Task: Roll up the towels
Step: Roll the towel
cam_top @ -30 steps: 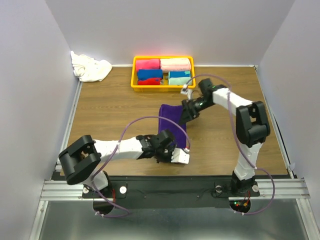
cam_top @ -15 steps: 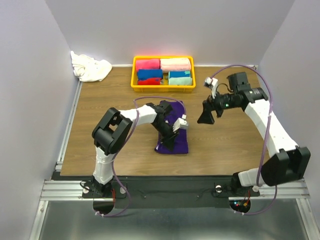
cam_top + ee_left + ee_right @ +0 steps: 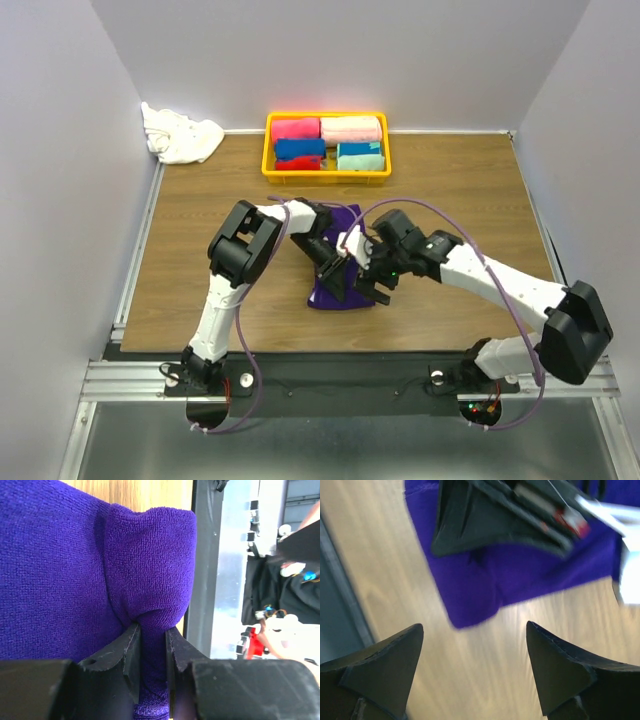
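The purple towel point(image 3: 338, 296) lies partly folded at the table's middle, its far end point(image 3: 347, 213) showing behind the arms. My left gripper point(image 3: 335, 272) is shut on a bunched fold of this purple towel point(image 3: 60, 570), pinched between both fingers point(image 3: 131, 650) in the left wrist view. My right gripper point(image 3: 377, 285) hovers open just right of it. In the right wrist view its fingertips point(image 3: 412, 635) spread wide over bare wood beside a corner of the purple towel point(image 3: 480, 590), close to the left gripper point(image 3: 495, 520). The white towel point(image 3: 182, 137) lies crumpled at the back left.
A yellow basket point(image 3: 268, 150) at the back centre holds rolled pink, red, blue and teal towels. The table's near edge with its black rail point(image 3: 200, 580) lies close to the held fold. Grey walls enclose the left, right and back sides.
My right arm has swung in from the right to hover beside the purple towel's near right edge, its jaws narrowing slightly. The left gripper has kept its hold, shifting a little.
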Tool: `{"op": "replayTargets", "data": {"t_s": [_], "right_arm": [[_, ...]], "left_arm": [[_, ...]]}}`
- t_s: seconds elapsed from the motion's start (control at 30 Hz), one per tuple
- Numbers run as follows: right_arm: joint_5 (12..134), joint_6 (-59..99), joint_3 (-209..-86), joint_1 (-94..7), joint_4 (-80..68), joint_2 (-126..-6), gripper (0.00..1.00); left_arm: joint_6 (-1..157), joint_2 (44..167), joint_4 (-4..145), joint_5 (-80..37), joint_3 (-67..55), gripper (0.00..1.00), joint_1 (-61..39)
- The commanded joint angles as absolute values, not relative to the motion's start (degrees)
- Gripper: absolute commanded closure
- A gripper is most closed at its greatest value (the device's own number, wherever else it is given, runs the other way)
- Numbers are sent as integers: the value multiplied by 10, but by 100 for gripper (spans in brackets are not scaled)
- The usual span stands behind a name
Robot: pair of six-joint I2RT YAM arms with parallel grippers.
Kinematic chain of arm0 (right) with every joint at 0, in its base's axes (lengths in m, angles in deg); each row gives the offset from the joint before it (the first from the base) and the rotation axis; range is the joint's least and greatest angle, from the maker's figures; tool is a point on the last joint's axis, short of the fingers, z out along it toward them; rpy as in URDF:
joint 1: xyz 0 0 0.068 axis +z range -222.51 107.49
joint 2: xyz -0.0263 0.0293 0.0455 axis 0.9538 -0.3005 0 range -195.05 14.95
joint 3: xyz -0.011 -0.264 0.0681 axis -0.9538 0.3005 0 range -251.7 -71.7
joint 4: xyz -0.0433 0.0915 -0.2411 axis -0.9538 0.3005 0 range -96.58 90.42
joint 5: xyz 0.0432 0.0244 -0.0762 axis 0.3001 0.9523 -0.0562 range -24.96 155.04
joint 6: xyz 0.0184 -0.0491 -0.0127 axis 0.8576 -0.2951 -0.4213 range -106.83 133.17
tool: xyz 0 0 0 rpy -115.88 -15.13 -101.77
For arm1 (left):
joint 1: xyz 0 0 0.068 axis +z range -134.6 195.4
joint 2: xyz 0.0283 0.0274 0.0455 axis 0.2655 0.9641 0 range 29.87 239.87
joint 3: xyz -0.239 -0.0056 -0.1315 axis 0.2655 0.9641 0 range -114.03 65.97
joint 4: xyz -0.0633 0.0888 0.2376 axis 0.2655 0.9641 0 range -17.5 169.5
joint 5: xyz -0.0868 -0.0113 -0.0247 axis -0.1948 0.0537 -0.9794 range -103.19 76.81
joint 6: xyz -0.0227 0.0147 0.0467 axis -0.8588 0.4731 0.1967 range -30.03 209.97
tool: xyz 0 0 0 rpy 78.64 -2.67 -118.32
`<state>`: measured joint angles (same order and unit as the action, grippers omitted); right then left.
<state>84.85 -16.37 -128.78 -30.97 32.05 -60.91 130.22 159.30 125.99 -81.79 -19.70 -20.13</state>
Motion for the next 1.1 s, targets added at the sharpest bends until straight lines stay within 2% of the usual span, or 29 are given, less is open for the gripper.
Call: {"op": "replayTargets", "data": {"t_s": [0.0, 0.13, 0.37, 0.47, 0.6, 0.77, 0.87, 0.9, 0.93, 1.0, 1.07], "right_arm": [[720, -169, -1246, -230, 173, -630, 14], [673, -177, -1215, -182, 87, -655, 13], [697, -186, -1205, -155, 69, -686, 16], [707, -176, -1191, -155, 58, -702, 23], [730, -178, -1178, -155, 54, -710, 43], [764, -174, -1172, -155, 58, -715, 50], [786, -174, -1171, -156, 69, -722, 71], [794, -171, -1172, -158, 73, -722, 99], [802, -167, -1173, -163, 83, -719, 99], [839, -170, -1176, -175, 109, -716, 99], [870, -171, -1177, -185, 122, -715, 99]], "left_arm": [[1332, 1622, 1275, -734, -188, 96, -199], [1337, 1629, 1276, -734, -187, 92, -193], [1344, 1638, 1275, -733, -191, 84, -184], [1344, 1636, 1275, -733, -195, 83, -181], [1344, 1620, 1279, -738, -195, 82, -175], [1345, 1602, 1280, -734, -188, 79, -169], [1347, 1593, 1284, -736, -188, 77, -164], [1346, 1582, 1283, -736, -187, 75, -162], [1347, 1575, 1282, -737, -179, 73, -160], [1347, 1541, 1275, -744, -159, 63, -151], [1345, 1515, 1273, -737, -146, 59, -142]]}}
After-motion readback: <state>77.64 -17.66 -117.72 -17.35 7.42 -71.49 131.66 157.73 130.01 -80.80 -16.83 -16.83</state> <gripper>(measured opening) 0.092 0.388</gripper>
